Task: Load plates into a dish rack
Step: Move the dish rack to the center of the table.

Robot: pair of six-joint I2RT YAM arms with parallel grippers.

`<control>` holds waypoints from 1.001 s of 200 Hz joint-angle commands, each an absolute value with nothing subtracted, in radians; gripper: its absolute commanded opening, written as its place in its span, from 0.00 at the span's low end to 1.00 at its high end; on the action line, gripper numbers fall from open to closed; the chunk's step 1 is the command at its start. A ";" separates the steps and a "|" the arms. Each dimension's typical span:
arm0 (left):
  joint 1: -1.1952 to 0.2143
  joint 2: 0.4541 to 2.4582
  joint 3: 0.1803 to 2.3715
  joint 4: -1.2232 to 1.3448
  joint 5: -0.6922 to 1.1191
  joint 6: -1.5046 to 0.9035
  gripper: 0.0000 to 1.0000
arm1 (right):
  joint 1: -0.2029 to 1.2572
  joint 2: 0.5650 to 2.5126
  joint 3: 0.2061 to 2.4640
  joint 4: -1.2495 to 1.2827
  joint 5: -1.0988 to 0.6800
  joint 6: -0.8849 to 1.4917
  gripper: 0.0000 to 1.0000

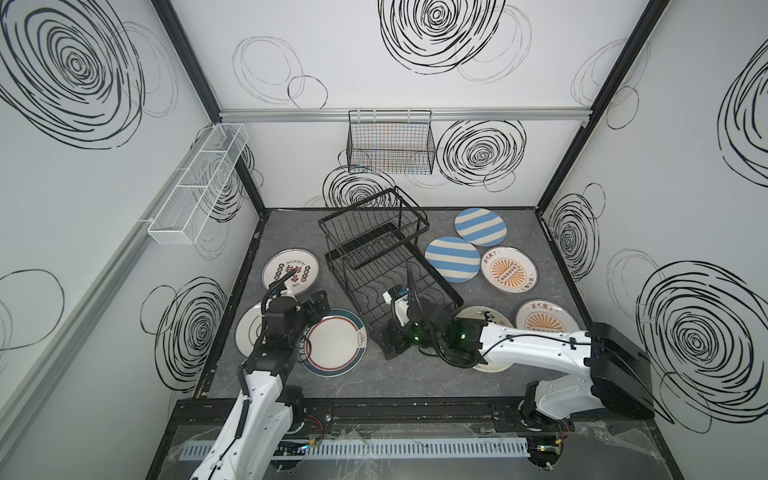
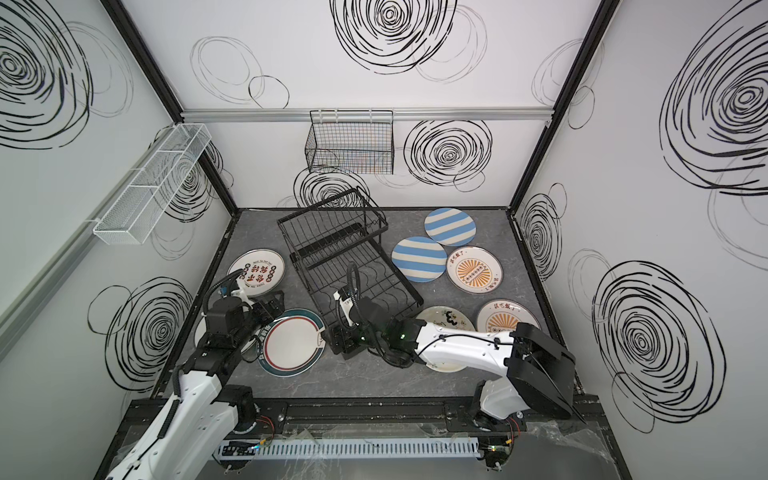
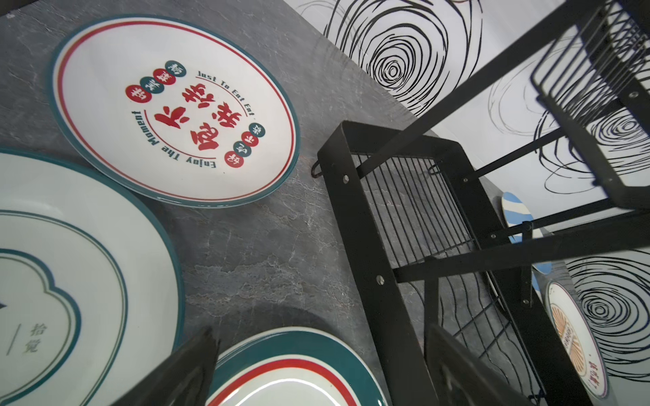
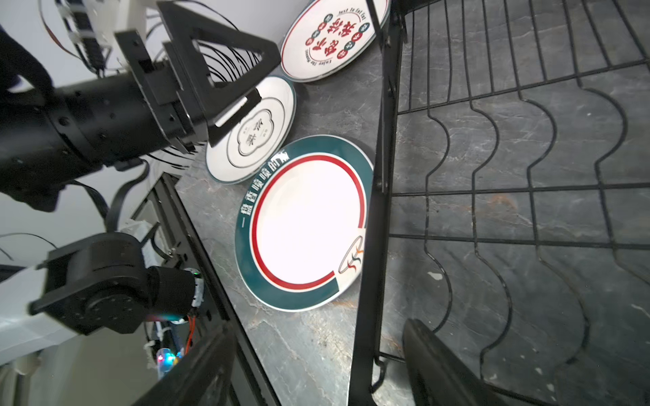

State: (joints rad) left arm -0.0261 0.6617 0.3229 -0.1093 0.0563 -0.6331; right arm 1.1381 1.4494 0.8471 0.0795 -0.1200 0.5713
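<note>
Holds the jaws of the right gripper [image 1: 392, 348] apart and empty astride the near-left rail of the dish rack [image 4: 378, 168], leaves the teal-rimmed plate [image 1: 338, 343] flat just beside that rail at 9 o'clock, and poises the nearer left gripper [image 1: 322, 309], likewise parted, seemingly just above its 11 o'clock rim.

My left arm [image 1: 274, 328] hides most of the white plate [image 1: 246, 330]; my right arm [image 1: 536, 345] covers much of the black-script plate [image 1: 498, 321]. My right gripper [image 4: 316, 328] is cut off by the wrist view's edge, its tips blurred.
</note>
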 commanded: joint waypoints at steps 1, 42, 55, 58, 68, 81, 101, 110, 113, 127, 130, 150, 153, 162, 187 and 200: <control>-0.027 0.660 0.311 -0.084 0.084 -0.667 0.96 | 1.168 1.502 0.901 -0.071 -0.004 0.459 0.77; 0.008 0.653 0.318 -0.084 0.118 -0.667 0.96 | 1.202 1.630 1.033 -0.230 0.131 0.414 0.68; 0.015 0.653 0.309 -0.065 0.141 -0.675 0.96 | 1.207 1.651 1.044 -0.237 0.138 0.404 0.68; 0.015 0.653 0.308 -0.061 0.142 -0.676 0.96 | 1.208 1.654 1.045 -0.234 0.136 0.402 0.67; 0.021 0.659 0.307 -0.057 0.151 -0.677 0.96 | 1.210 1.666 1.045 -0.225 0.137 0.402 0.67; 0.027 0.664 0.309 -0.057 0.151 -0.672 0.96 | 1.210 1.683 1.050 -0.226 0.145 0.403 0.66; 0.031 0.670 0.314 -0.055 0.157 -0.670 0.96 | 1.210 1.707 1.066 -0.235 0.157 0.406 0.62; 0.032 0.670 0.318 -0.055 0.158 -0.666 0.96 | 1.210 1.712 1.063 -0.221 0.157 0.407 0.61; 0.032 0.670 0.320 -0.055 0.157 -0.666 0.96 | 1.210 1.713 1.062 -0.216 0.154 0.407 0.60; 0.032 0.672 0.321 -0.060 0.156 -0.661 0.96 | 1.210 1.725 1.068 -0.200 0.139 0.402 0.59; 0.032 0.673 0.321 -0.060 0.158 -0.661 0.96 | 1.210 1.729 1.071 -0.199 0.138 0.402 0.59; 0.032 0.670 0.315 -0.050 0.167 -0.663 0.96 | 1.210 1.754 1.081 -0.191 0.128 0.403 0.57; 0.032 0.669 0.315 -0.050 0.166 -0.663 0.96 | 1.210 1.757 1.081 -0.190 0.130 0.404 0.57; 0.032 0.669 0.315 -0.052 0.163 -0.662 0.96 | 1.209 1.766 1.085 -0.190 0.140 0.409 0.55; 0.032 0.673 0.316 -0.051 0.160 -0.660 0.96 | 1.205 1.785 1.099 -0.198 0.165 0.424 0.49; 0.031 0.673 0.315 -0.050 0.160 -0.660 0.96 | 1.202 1.792 1.103 -0.199 0.166 0.426 0.46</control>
